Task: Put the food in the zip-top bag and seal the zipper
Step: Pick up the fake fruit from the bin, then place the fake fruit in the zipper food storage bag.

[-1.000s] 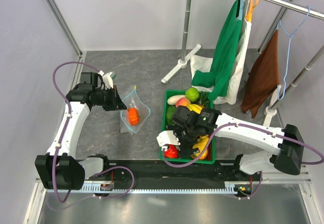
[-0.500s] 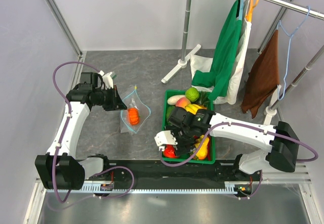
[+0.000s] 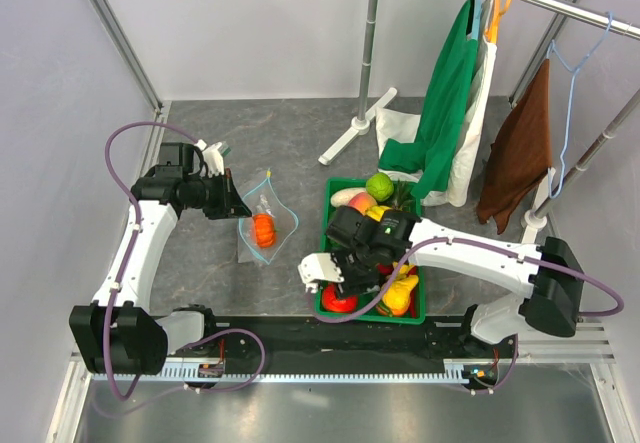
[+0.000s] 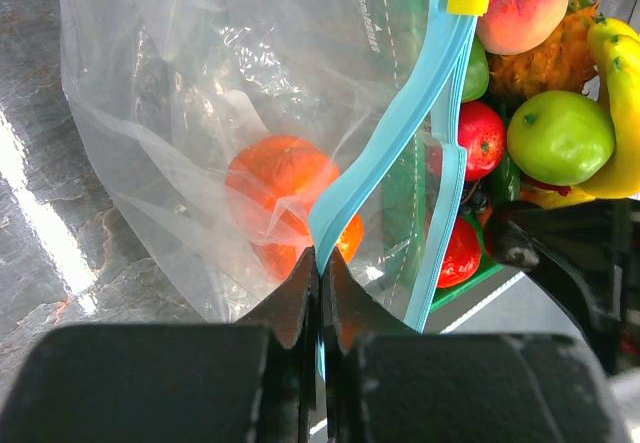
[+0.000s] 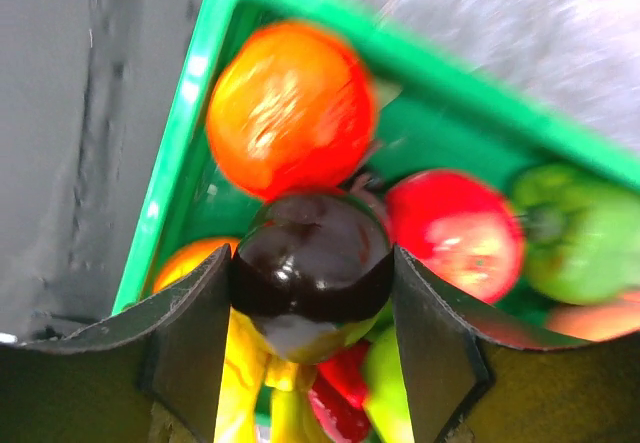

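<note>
The clear zip-top bag [image 3: 266,225] lies on the floor left of the green crate, with an orange piece [image 3: 262,229] inside; in the left wrist view the bag [image 4: 200,113] and that orange piece [image 4: 280,188] show close up. My left gripper [image 4: 321,263] is shut on the bag's light-blue zipper strip [image 4: 400,128] and holds the mouth up. My right gripper [image 5: 312,293] is shut on a dark glossy fruit [image 5: 310,268], held over the crate's near left corner [image 3: 345,268]. Below it lie a red-orange fruit [image 5: 290,103], a red piece [image 5: 455,233] and yellow pieces.
The green crate [image 3: 325,225] holds several fruits, among them a green apple [image 3: 378,185] and a banana [image 4: 625,103]. A clothes rack with a green garment [image 3: 445,103] and a brown cloth [image 3: 520,153] stands at the back right. A grey pole base [image 3: 355,128] is behind the crate.
My right gripper has moved left toward the crate's near left corner and closed on the dark fruit. The left arm and the bag have not moved.
</note>
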